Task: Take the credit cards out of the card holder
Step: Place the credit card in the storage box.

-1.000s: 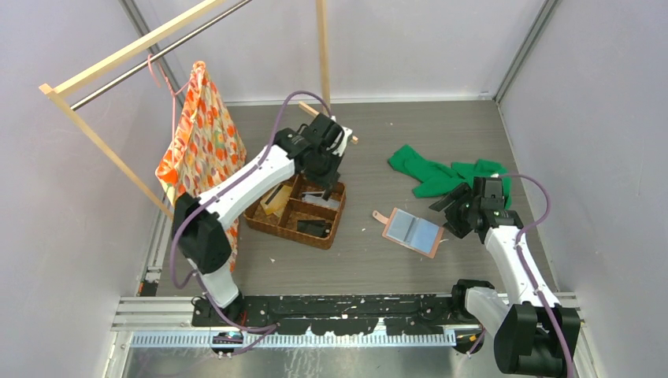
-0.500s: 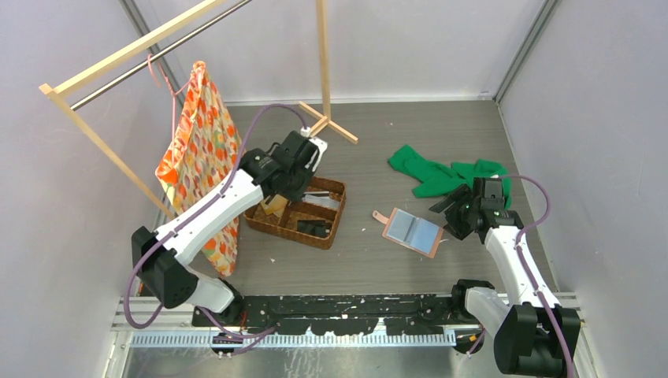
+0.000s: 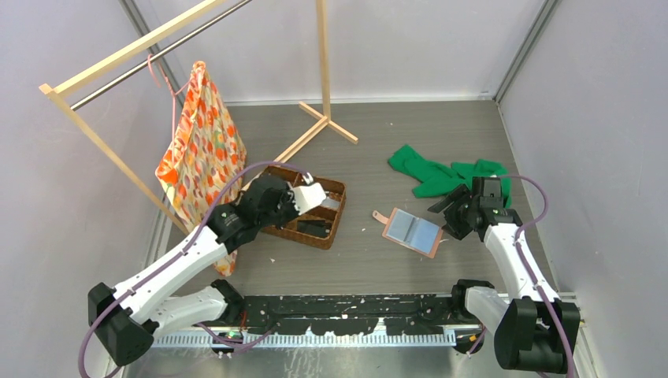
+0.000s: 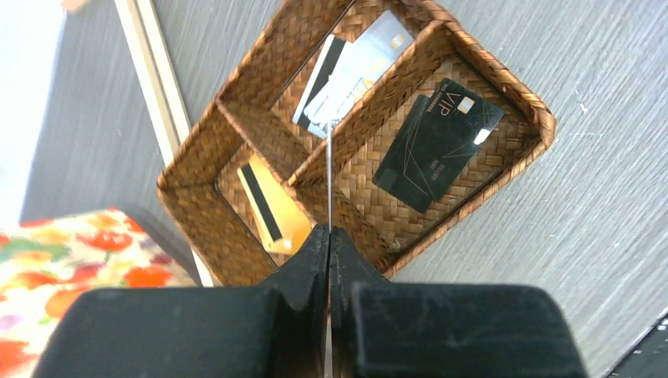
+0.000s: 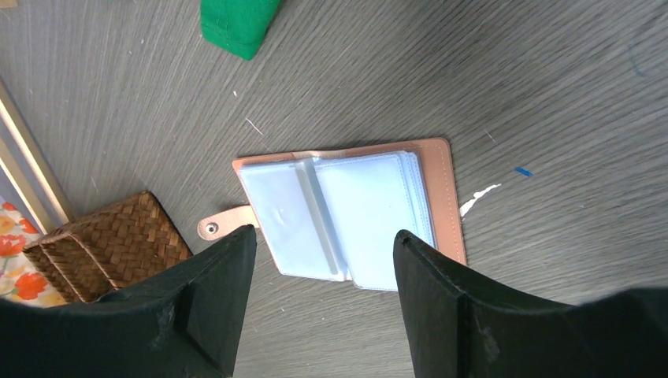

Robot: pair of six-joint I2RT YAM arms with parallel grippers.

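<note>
The salmon-pink card holder [image 3: 413,232] lies open and flat on the table, its clear sleeves up and its strap tab to the left. In the right wrist view the card holder [image 5: 346,216] lies just beyond my right gripper [image 5: 323,236], which is open and holds nothing. That right gripper [image 3: 449,219] hovers at the holder's right edge. My left gripper [image 3: 313,194] hangs over the woven basket [image 3: 329,230]. The left gripper [image 4: 329,230] is shut on a thin card [image 4: 328,165] seen edge-on. In the basket [image 4: 543,126] lie two black cards [image 4: 437,142], silver cards [image 4: 354,67] and a yellow card [image 4: 272,205].
A green cloth [image 3: 445,177] lies behind the right gripper. A floral bag [image 3: 201,150] hangs from a wooden rack [image 3: 323,55] at the back left, the rack's foot behind the basket. Grey walls close in both sides.
My left arm has swung back from behind the basket toward the near left, the gripper now over the basket's middle. The right arm and the card holder have not moved.
</note>
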